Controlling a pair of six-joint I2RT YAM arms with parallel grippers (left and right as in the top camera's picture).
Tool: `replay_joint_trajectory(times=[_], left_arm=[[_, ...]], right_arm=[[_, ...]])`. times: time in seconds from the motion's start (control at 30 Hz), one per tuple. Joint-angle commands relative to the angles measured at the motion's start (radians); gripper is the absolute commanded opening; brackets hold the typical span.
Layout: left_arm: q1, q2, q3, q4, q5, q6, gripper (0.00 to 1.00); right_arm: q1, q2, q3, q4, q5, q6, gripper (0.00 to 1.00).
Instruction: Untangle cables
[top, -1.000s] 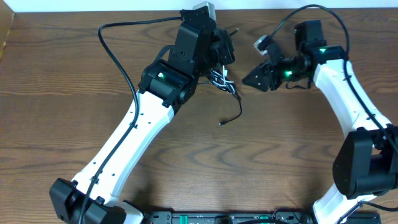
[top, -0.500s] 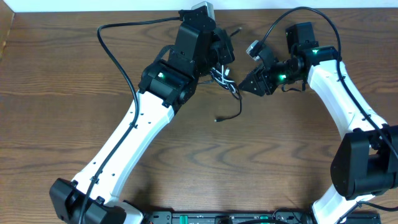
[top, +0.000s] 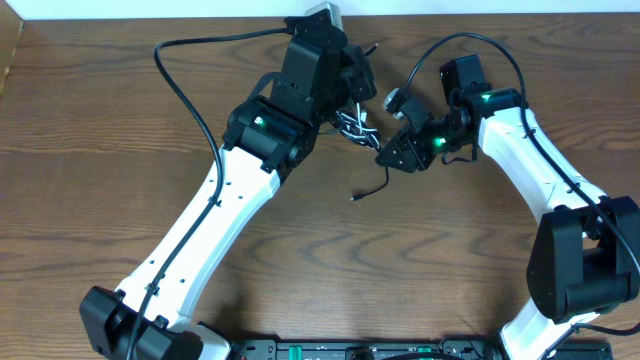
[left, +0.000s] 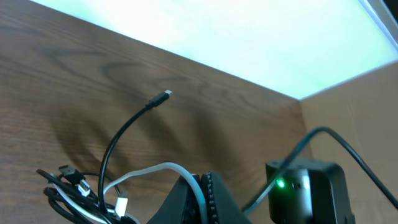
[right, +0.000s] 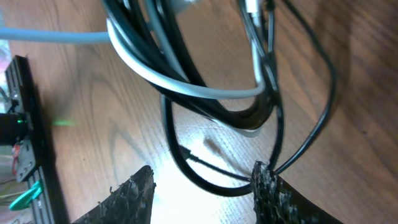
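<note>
A tangled bundle of black and white cables (top: 355, 125) hangs under my left gripper (top: 352, 88) near the table's far edge. My left gripper (left: 202, 186) is shut on a loop of the white cable (left: 155, 171); the bundle (left: 81, 193) hangs beneath it, and a black cable end with a small plug (left: 165, 94) sticks up. A black strand trails down to a loose plug (top: 357, 197) above the table. My right gripper (top: 388, 158) is open, just right of the bundle. In the right wrist view its fingers (right: 202, 186) straddle a black loop (right: 211, 177) below the bundle (right: 205, 74).
A thick black arm wire (top: 185, 70) loops over the table's left far side. The right arm's own wire (top: 450, 45) arcs above it. A black bar (top: 360, 350) lies along the table's front edge. The table's far edge (top: 420, 14) is close behind the bundle.
My right gripper has moved left and slightly down, right up to the bundle. The left gripper has held the bundle still. The loose black plug has swung a little.
</note>
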Motion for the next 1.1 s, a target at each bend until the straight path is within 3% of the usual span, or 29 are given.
replay_joint_trajectory(times=[0.0, 0.3, 0.53, 0.7, 0.9, 1.0, 1.07], left_arm=[[0.003, -0.029, 0.008, 0.004, -0.090, -0.093, 0.08], [0.003, -0.029, 0.008, 0.005, -0.159, -0.293, 0.07], [0.003, -0.029, 0.008, 0.005, -0.162, -0.315, 0.08], [0.003, -0.029, 0.008, 0.005, -0.162, -0.315, 0.07], [0.003, -0.029, 0.008, 0.005, -0.162, -0.317, 0.07], [0.003, -0.029, 0.008, 0.004, -0.163, -0.316, 0.08], [0.003, -0.029, 0.008, 0.004, -0.171, -0.307, 0.08]], right_arm=[[0.002, -0.018, -0.007, 0.028, -0.003, -0.015, 0.47], [0.024, -0.018, -0.069, 0.211, 0.030, 0.002, 0.46], [0.029, -0.018, -0.093, 0.296, 0.065, 0.042, 0.40], [0.036, -0.018, -0.141, 0.422, 0.081, 0.115, 0.42], [0.043, -0.018, -0.164, 0.455, 0.082, 0.126, 0.39], [0.043, -0.018, -0.164, 0.481, 0.082, 0.144, 0.30], [0.042, -0.018, -0.163, 0.499, 0.082, 0.197, 0.10]])
